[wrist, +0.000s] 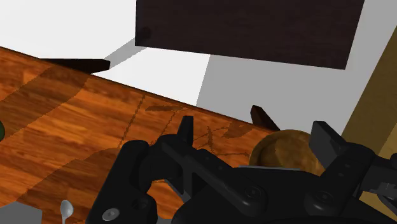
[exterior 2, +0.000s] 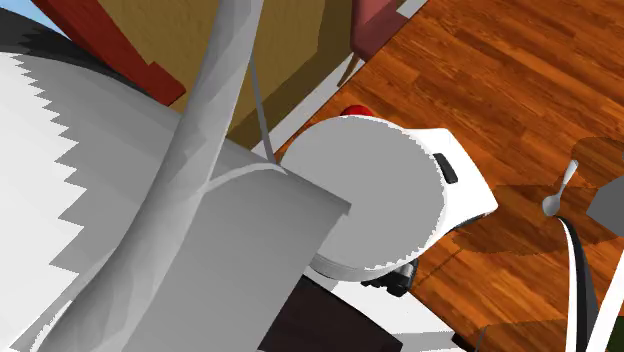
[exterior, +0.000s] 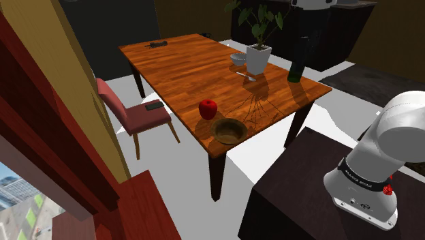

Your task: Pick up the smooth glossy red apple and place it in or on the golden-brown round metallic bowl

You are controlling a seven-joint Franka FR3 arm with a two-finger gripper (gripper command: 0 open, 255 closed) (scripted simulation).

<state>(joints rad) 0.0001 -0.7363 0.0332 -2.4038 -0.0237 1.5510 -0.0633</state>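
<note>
A: Step?
B: Approach. Gripper (wrist: 254, 135) fingers apart, holding nothing. Apple (exterior: 208, 108) mid-frame in the shoulder view, on the table (exterior: 177, 65), just beside the bowl (exterior: 228, 129).
A: Next?
B: Likely descend, straddle apple, close.

Wooden table (exterior: 184, 68), red apple (exterior: 208, 108) beside brown bowl (exterior: 228, 129), spoon (exterior: 249, 77), potted plant (exterior: 259, 58), dark bottle (exterior: 297, 65)
</note>
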